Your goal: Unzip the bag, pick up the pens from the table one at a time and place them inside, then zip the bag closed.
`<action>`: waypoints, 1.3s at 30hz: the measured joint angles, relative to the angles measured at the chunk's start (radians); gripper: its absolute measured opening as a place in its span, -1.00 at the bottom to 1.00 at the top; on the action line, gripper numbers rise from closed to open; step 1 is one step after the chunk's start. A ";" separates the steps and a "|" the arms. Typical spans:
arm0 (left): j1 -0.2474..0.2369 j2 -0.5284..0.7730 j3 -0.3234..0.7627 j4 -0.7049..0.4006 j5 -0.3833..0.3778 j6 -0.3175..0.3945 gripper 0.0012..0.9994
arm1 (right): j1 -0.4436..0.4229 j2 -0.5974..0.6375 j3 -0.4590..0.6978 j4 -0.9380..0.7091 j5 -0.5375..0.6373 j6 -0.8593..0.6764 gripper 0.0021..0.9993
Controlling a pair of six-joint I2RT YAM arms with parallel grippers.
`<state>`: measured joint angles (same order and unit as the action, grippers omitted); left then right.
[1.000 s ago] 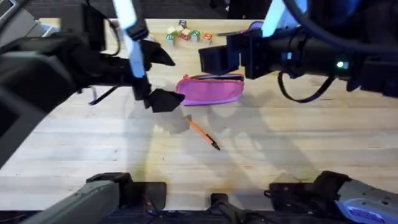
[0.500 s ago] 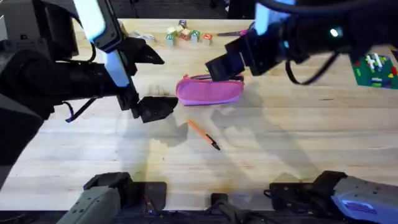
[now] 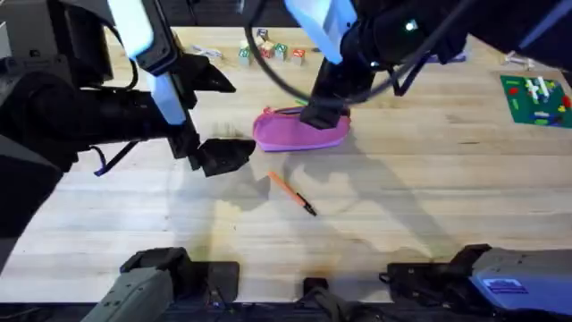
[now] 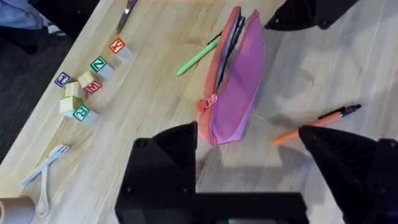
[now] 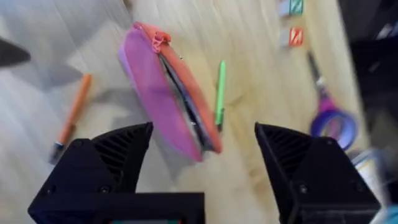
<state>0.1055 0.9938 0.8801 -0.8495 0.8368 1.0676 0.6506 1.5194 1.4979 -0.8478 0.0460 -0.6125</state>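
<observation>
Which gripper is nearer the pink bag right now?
Right. The right gripper hangs open directly over the bag, at its far end. The left gripper sits open beside the bag's near end, off to the side above the table.

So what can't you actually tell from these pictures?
- What is inside the bag: both wrist views show its zipper gaping, but the interior is a dark slit.
- The green pen in the overhead view: the right arm covers all but its tip.
- The letters on the toy blocks in the overhead view: too small.
- The scissors: blurred in the right wrist view, cut off by the edge in the left wrist view.
</observation>
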 joint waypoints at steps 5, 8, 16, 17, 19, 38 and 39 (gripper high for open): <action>0.000 0.000 0.000 0.000 0.000 0.000 0.99 | 0.002 0.010 0.001 -0.001 0.000 -0.238 1.00; 0.000 0.000 0.000 0.000 0.000 0.000 0.99 | 0.010 0.014 0.001 -0.002 -0.002 -0.282 1.00; 0.000 0.000 0.000 0.000 0.000 0.000 0.99 | 0.012 0.014 0.001 0.000 -0.002 -0.302 0.99; 0.000 0.000 0.000 0.000 0.000 0.000 0.99 | 0.012 0.014 0.001 0.000 -0.002 -0.303 0.95; 0.000 0.000 0.000 0.000 0.000 0.000 0.99 | 0.012 0.014 0.001 0.000 -0.004 -0.305 0.62; 0.000 0.000 0.000 0.000 0.000 0.000 0.99 | 0.012 0.014 0.002 -0.020 -0.126 -0.309 -0.94; 0.000 0.000 0.000 0.000 0.000 0.000 0.99 | 0.012 0.014 0.002 -0.029 -0.126 -0.309 -0.94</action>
<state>0.1055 0.9939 0.8799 -0.8496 0.8368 1.0676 0.6622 1.5333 1.4994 -0.8764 -0.0795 -0.9211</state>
